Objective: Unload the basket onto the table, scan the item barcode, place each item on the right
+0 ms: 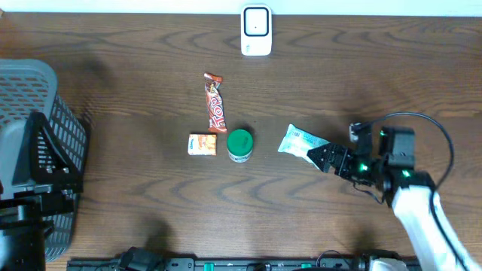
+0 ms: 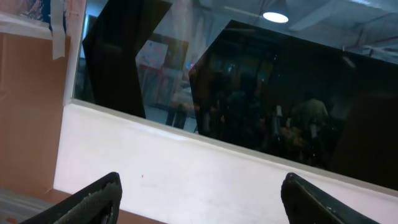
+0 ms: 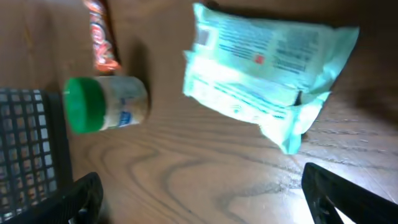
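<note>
Right pincer (image 1: 322, 156) is wide open. Packet (image 1: 302, 141) lies flat on the worktop (image 1: 151, 226) just at its 10 o'clock, at 3 o'clock from the jar (image 1: 239, 145). Scanner (image 1: 256, 31) sits at the worktop's 12 o'clock edge. Left pincer (image 2: 199, 202) is open too.

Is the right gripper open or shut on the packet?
Open. The right gripper has its fingers wide apart; the packet lies ahead of them, untouched.

A grey, possibly plastic basket (image 1: 66, 128) occupies the table's (image 1: 151, 207) left.
</note>
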